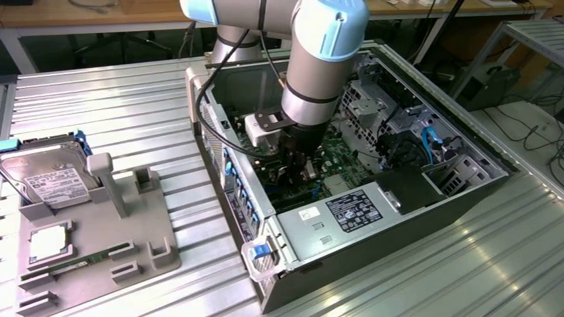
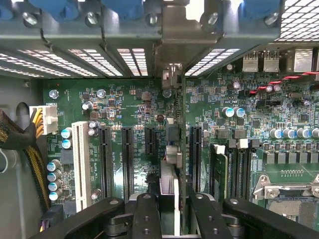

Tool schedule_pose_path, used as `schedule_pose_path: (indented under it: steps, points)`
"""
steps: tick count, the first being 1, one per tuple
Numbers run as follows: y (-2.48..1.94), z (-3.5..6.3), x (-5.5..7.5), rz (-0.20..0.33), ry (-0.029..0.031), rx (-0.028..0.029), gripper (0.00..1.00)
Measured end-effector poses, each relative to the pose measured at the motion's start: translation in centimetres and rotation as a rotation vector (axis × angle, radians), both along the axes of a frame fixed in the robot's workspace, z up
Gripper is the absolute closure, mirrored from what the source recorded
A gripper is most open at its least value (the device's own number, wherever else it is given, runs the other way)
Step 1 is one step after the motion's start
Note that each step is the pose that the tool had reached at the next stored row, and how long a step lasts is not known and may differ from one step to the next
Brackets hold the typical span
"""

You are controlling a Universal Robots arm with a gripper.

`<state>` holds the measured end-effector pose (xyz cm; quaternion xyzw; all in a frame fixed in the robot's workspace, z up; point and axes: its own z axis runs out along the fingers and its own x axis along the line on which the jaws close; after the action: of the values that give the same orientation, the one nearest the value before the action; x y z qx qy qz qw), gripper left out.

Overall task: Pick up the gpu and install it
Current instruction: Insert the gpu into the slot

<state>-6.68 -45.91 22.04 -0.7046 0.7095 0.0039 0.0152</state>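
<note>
Exterior view first, and we go from its left to its right. At about nine o'clock a gray holder tray (image 1: pixel 132 224) sits on the metal counter (image 1: pixel 105 99), with a silver hard drive (image 1: pixel 49 181) on it. At about three o'clock from the tray lies the open computer case (image 1: pixel 397 218). Our arm (image 1: pixel 321 66) reaches down into the middle of it.

In the wrist view, our fingers (image 2: pixel 170 211) are nearly closed and pinch the gpu (image 2: pixel 172 169) edge-on. The card stands straight up over the green board (image 2: pixel 134 104), between the long black slots (image 2: pixel 127 162).

We think the pick-up is done and we are at the putting-in step. The card looks close to its slot, but we cannot tell if it is all the way in. A good fit needs the card lined up and a straight, gentle push.
</note>
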Motion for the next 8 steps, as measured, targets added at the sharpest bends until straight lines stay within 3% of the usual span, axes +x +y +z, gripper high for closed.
schedule_pose_path:
  steps: [5, 8]
  points:
    - [0.00, -0.01, 0.00, 0.000, 0.0003, 0.0002, 0.72]
    - [0.00, -0.03, 0.01, 0.000, 0.0063, 0.0002, 0.72]
